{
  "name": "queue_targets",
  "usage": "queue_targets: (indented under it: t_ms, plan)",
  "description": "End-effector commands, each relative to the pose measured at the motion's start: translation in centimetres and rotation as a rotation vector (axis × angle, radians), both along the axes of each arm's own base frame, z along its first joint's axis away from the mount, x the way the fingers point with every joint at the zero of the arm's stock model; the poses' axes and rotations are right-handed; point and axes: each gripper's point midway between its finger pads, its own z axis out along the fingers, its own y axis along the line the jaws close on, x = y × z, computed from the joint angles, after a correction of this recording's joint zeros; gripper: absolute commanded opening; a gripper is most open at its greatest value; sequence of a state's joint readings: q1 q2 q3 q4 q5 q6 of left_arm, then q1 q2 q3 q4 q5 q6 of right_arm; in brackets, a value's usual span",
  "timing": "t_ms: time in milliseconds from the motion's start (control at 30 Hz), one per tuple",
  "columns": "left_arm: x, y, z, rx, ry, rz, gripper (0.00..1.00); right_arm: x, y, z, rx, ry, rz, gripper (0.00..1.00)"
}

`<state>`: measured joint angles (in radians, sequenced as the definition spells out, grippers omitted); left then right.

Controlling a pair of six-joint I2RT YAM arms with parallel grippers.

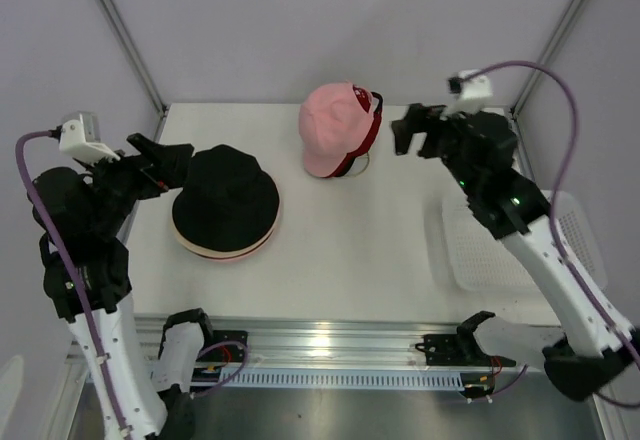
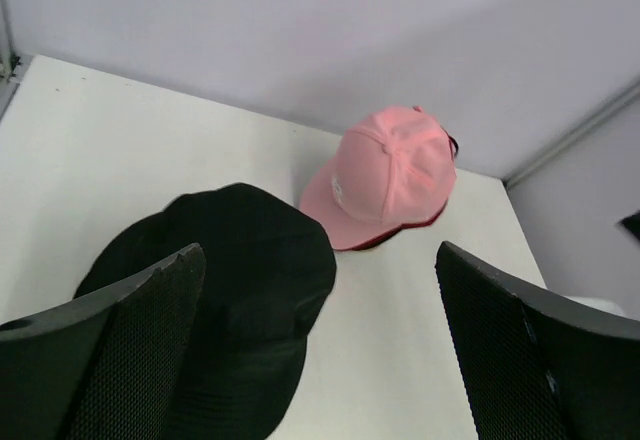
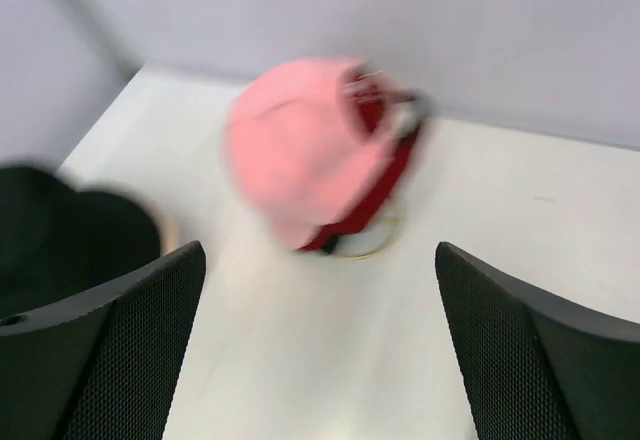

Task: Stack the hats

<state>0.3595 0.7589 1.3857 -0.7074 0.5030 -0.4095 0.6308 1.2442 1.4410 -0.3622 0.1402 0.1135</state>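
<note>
Left gripper [image 1: 172, 168] and right gripper [image 1: 400, 132] are held spread, empty; pink baseball cap [image 1: 333, 130] at twelve o'clock could be knocked off its pile if clipped sideways.

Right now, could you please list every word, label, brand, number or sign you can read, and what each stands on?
No text can be read in any view.
On the pink cap: a small pale mark on its front, too small to read.
On the black bucket hat: no print visible.
</note>
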Motion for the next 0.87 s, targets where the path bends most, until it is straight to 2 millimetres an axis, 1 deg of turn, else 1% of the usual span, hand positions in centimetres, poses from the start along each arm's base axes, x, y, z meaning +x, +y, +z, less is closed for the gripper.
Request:
queue_targets:
  t_ms: [0,33,67,100,133,167,200,233,267,300,333,367,400,433,467,500,533,567,667,700,733,800,833]
  plan:
    - [-0.5,-0.6,2.1,0.084,-0.01,0.019,0.99,-2.4,-9.4,-1.8,0.002,0.053,-0.295,0.99]
    - [-0.6,-1.2,2.3,0.103,-0.009,-0.008,1.0,-2.9,-11.6,-2.4,-0.009,0.066,-0.365,0.99]
    - [-1.1,-1.8,2.6,0.112,-0.014,-0.031,0.99,-3.6,-13.1,-2.5,-0.006,0.062,-0.414,1.0]
    - [-1.6,-2.4,2.3,0.121,-0.011,-0.057,1.0,-5.1,-15.3,-1.6,0.023,0.034,-0.487,0.99]
    - [-2.2,-3.2,1.9,0.137,-0.013,-0.098,1.0,-6.0,-16.3,-2.7,0.004,0.055,-0.514,0.99]
    - [-3.7,-3.7,2.0,0.148,-0.041,-0.123,0.99,-6.8,-17.2,-2.8,0.013,0.052,-0.548,1.0]
    - [-3.3,-3.5,-0.7,0.159,0.014,-0.113,0.99,-7.6,-18.0,-2.9,0.039,0.049,-0.58,0.99]
    - [-3.8,-3.1,-1.3,0.168,0.012,-0.097,0.99,-9.0,-18.8,-3.1,0.05,0.04,-0.585,1.0]
    - [-4.5,-2.8,-2.6,0.175,0.018,-0.083,0.99,-9.6,-19.3,-3.3,0.066,0.04,-0.6,0.99]
    - [-4.9,-2.6,-3.2,0.181,0.02,-0.074,0.99,-10.1,-19.6,-3.6,0.076,0.043,-0.607,0.99]
    - [-5.0,-2.7,-4.6,0.185,0.039,-0.079,0.99,-11.0,-19.9,-4.1,0.09,0.043,-0.608,0.99]
    - [-5.2,-2.9,-5.9,0.184,0.059,-0.095,0.99,-11.2,-20.1,-4.5,0.095,0.046,-0.613,0.99]
    - [-6.2,-2.8,-6.2,0.183,0.044,-0.093,1.0,-11.6,-20.3,-4.8,0.101,0.046,-0.617,0.99]
    - [-6.0,-2.5,-8.0,0.198,0.081,-0.083,0.99,-11.8,-20.4,-5.4,0.103,0.057,-0.619,1.0]
    - [-6.4,-2.1,-8.9,0.21,0.097,-0.065,0.99,-12.3,-20.5,-5.7,0.114,0.058,-0.616,0.99]
    - [-7.1,-1.6,-8.9,0.213,0.073,-0.039,1.0,-12.5,-20.6,-6.0,0.117,0.063,-0.619,1.0]
    - [-7.0,-1.2,-10.1,0.218,0.091,-0.014,0.99,-12.9,-20.8,-6.1,0.132,0.061,-0.621,1.0]
    - [-7.1,-1.2,-10.0,0.216,0.071,-0.016,1.0,-13.0,-20.8,-6.4,0.136,0.067,-0.621,0.99]
    - [-7.8,-1.8,-9.7,0.211,0.025,-0.046,0.99,-13.3,-20.3,-6.5,0.155,0.059,-0.588,0.99]
    - [-8.0,-2.0,-9.6,0.211,0.018,-0.06,0.99,-13.1,-19.9,-6.8,0.16,0.063,-0.569,0.99]
    - [-8.0,-2.1,-9.6,0.214,0.017,-0.069,1.0,-13.0,-19.6,-6.5,0.177,0.051,-0.554,1.0]
    - [-8.2,-2.7,-9.2,0.216,0.012,-0.102,0.99,-12.5,-18.7,-6.6,0.167,0.053,-0.515,0.99]
    - [-8.2,-2.8,-9.1,0.216,0.015,-0.108,1.0,-12.3,-18.5,-6.2,0.16,0.046,-0.501,1.0]
